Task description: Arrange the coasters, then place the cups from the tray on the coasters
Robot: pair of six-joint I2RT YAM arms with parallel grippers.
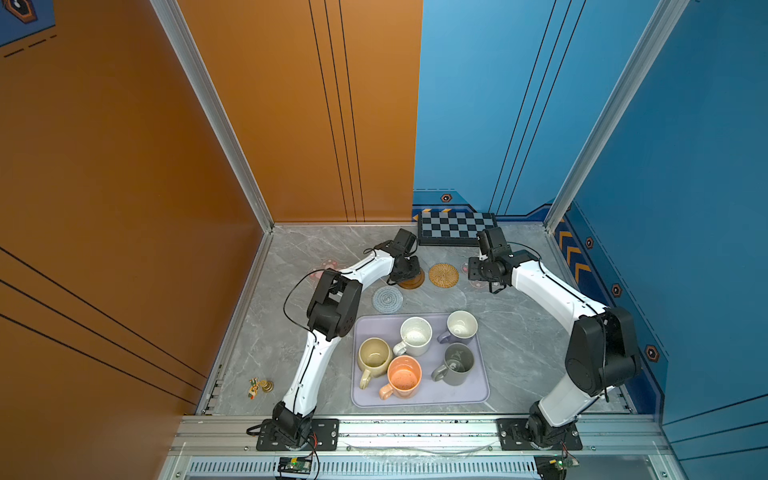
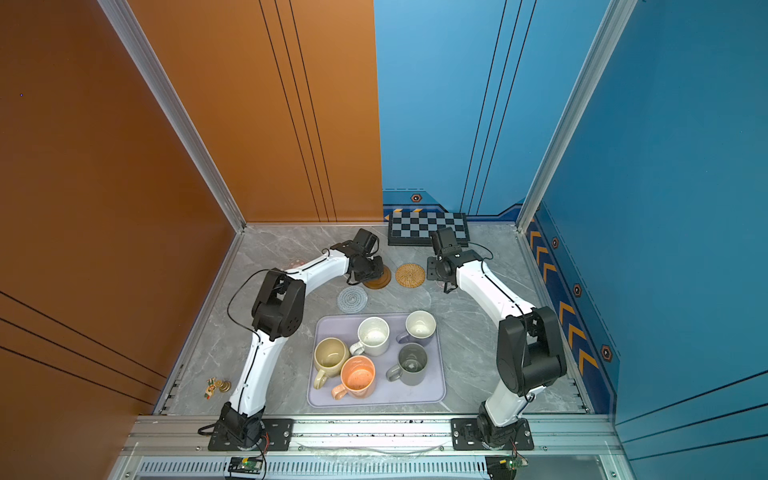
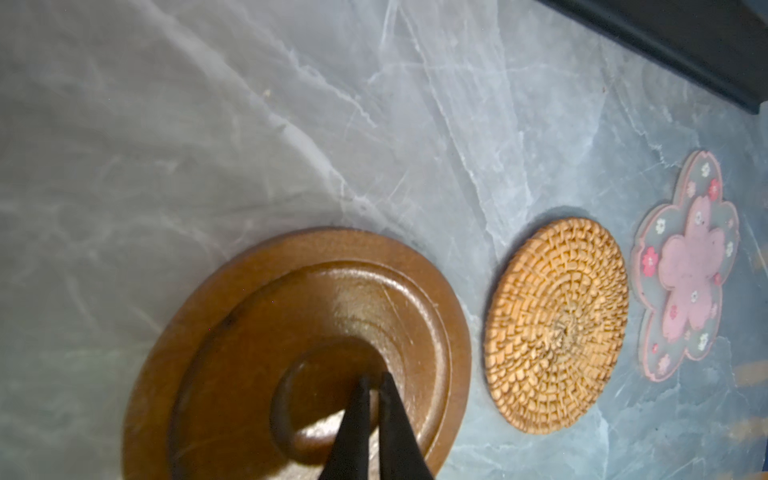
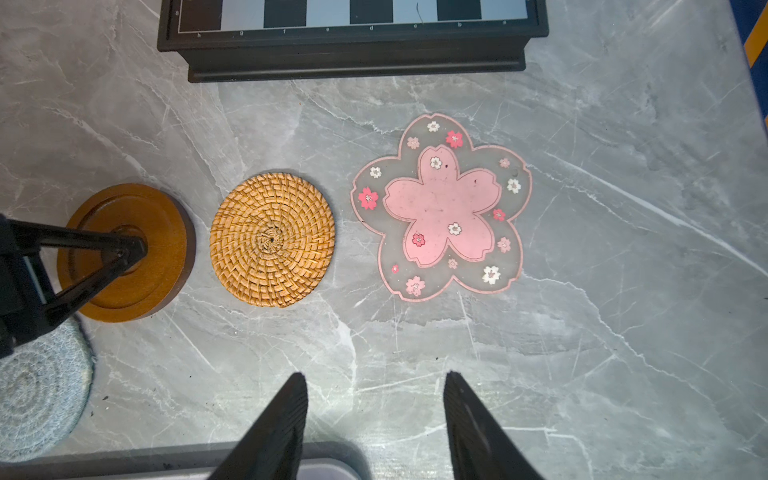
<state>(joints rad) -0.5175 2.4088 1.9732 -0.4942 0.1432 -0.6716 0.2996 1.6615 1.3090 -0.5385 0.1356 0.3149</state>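
Seen resting the left gripper [image 3: 374, 380], tips pinched together, in the centre hollow of the wooden coaster [image 3: 257, 299], beside the rattan coaster [image 3: 557, 324] and a pink flower coaster [image 4: 440, 208]. Seen holding the right gripper [image 4: 375, 376] parted and empty above bare table near the tray [image 1: 473, 386], with all five cups [image 1: 415, 334] on it.
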